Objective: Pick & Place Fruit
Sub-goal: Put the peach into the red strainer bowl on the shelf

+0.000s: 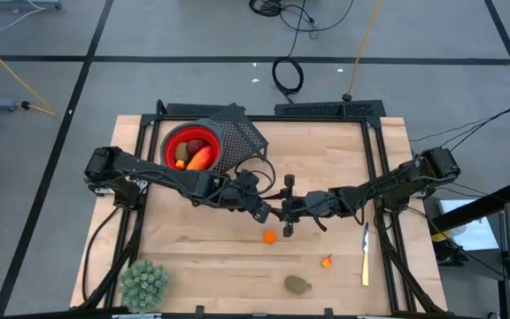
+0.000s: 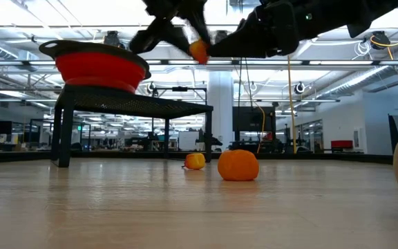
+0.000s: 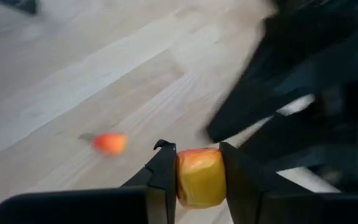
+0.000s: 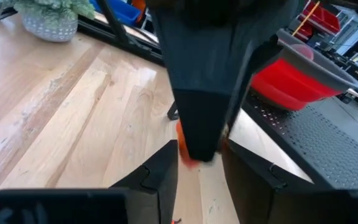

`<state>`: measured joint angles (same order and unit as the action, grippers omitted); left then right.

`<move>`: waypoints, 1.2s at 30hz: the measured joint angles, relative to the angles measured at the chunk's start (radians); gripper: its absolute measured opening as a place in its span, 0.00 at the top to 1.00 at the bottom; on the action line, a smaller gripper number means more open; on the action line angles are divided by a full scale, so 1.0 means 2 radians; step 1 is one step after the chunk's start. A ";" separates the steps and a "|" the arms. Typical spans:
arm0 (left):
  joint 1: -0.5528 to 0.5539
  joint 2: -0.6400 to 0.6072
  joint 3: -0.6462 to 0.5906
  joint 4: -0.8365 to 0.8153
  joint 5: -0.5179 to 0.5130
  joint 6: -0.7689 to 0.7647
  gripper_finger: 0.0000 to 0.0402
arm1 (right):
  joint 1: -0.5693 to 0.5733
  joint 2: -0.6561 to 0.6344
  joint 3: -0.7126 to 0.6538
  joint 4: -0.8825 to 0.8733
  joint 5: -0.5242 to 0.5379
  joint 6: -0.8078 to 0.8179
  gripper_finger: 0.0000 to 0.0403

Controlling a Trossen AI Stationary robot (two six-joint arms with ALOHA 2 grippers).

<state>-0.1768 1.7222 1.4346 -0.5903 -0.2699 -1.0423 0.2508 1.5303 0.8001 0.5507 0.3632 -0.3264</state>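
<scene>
Table (image 1: 202,257): pale wood, both arms reaching in to meet over its middle.

Rack (image 1: 242,133): dark perforated stand at the far edge. On it sits a red bowl (image 1: 193,143) with a grey rim, holding a long orange-red piece (image 1: 200,158) and a brownish-green oval (image 1: 181,152).

Plant (image 1: 144,283): pale green, spiky, at the near left corner.

Left gripper (image 3: 197,177): raised above mid-table, fingers clamped on a small yellow-orange fruit (image 3: 199,177), one finger on each side. Low view shows this piece (image 2: 198,50) held well clear of the wood.

Right gripper (image 4: 199,165): tip to tip with the left gripper. Its fingers stand parted on either side of the left gripper's finger and the fruit; whether they touch the fruit cannot be told.

Loose fruit on the table, largest first:
- brownish-green oval (image 1: 297,284), near edge, right of centre;
- orange ball (image 1: 270,237), just below where the grippers meet;
- small orange-red bit (image 1: 328,261), between ball and oval, further right.

Yellow strip (image 1: 365,257) lies on the right side of the table.
</scene>
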 joint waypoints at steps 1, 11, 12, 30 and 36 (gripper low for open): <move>0.000 0.000 -0.001 -0.003 0.001 0.002 0.77 | 0.000 0.000 0.000 -0.001 0.000 0.000 0.68; 0.000 -0.003 0.000 -0.036 0.004 -0.004 0.78 | 0.000 0.000 0.000 -0.054 0.002 0.071 0.53; 0.000 -0.006 0.000 -0.044 0.005 -0.004 0.78 | 0.000 0.000 0.000 -0.061 0.002 0.080 0.52; 0.007 -0.082 0.002 -0.075 -0.027 0.014 0.78 | -0.012 -0.041 0.000 -0.188 -0.037 0.172 0.89; 0.010 -0.113 0.002 -0.078 -0.049 0.029 0.78 | -0.047 -0.106 0.000 -0.264 -0.132 0.171 0.98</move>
<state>-0.1574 1.4967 1.4384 -0.7473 -0.3671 -0.9833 0.1574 1.3192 0.7997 0.0224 0.0998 0.0166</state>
